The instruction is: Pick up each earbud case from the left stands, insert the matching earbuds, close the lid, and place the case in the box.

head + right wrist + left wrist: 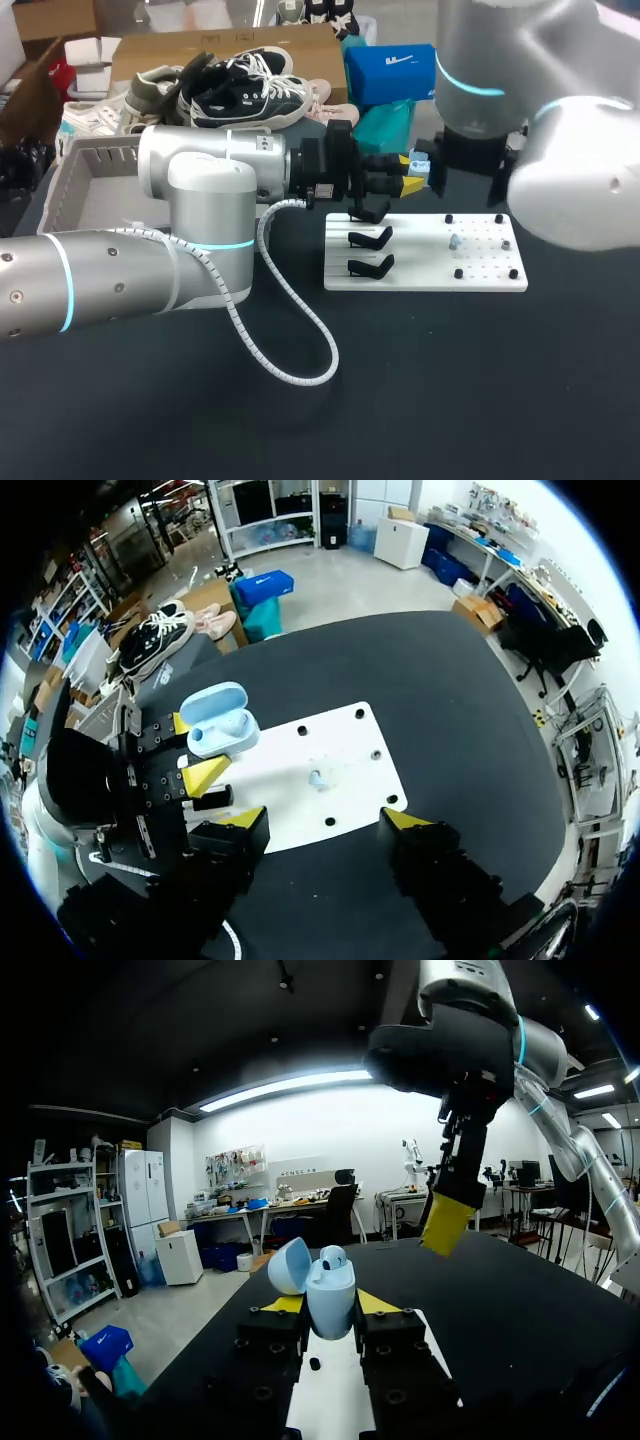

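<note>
Our left gripper (330,1308) is clenched on the pale blue earbud case (332,1285) from two sides. It holds the case upright off the table, above the stand side of the white board (425,283), with the lid (288,1265) swung open. Our right gripper (322,820) hangs spread and empty over the board, close to the case. One seated earbud (333,1256) pokes up from the case, and a loose earbud (316,778) lies on the board, so we judge that the second insertion is not yet done. The main risk we see is the right fingers clipping the open lid or the case body on the way down or back, since they hang so near it. A knock could twist the case in the left grasp or shake out the seated earbud. The loose earbud is tiny and smooth, so a slightly off-centre pinch could squirt it away. The black pegs (458,272) around it leave the fingers little room. Pressing it into the case could also tilt the case, which is held only by its sides. Three black stands (370,238) sit just below the left gripper and could catch it if it dips. The grey box (70,190) lies well apart on the far side of our left arm, and that arm's cable (300,350) loops on the table.
</note>
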`<state>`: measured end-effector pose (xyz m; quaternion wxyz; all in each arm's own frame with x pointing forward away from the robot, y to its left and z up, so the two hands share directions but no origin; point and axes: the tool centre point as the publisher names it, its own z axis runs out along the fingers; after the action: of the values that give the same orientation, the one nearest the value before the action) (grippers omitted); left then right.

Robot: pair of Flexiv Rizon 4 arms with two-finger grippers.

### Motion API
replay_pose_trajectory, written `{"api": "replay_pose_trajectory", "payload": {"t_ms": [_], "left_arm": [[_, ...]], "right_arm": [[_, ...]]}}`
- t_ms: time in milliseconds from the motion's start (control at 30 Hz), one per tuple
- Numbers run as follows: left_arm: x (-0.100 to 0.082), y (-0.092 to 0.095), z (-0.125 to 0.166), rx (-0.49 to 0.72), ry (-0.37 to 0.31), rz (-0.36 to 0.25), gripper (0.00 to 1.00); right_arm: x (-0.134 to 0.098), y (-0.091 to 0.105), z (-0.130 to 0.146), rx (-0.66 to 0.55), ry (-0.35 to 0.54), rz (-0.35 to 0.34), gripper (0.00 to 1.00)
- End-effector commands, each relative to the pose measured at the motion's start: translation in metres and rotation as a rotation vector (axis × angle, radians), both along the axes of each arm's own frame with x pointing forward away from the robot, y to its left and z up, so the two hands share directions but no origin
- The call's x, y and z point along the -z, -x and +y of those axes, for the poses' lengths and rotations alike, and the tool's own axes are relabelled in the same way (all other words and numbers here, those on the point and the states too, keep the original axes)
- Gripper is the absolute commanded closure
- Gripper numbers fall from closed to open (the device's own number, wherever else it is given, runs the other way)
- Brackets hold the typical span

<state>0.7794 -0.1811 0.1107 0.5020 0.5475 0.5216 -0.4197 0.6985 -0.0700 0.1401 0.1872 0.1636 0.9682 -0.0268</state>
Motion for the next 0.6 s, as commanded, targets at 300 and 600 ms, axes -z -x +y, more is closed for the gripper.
{"api": "replay_pose_trajectory", "payload": {"t_ms": [300, 600], "left_arm": [[0.000, 0.000, 0.000, -0.001, 0.002, -0.001, 1.00], [0.000, 0.000, 0.000, -0.001, 0.002, -0.001, 1.00]], "right_arm": [[0.047, 0.009, -0.026, -0.182, -0.060, -0.102, 0.22], [0.083, -0.007, -0.014, -0.116, -0.088, -0.042, 0.29]]}}
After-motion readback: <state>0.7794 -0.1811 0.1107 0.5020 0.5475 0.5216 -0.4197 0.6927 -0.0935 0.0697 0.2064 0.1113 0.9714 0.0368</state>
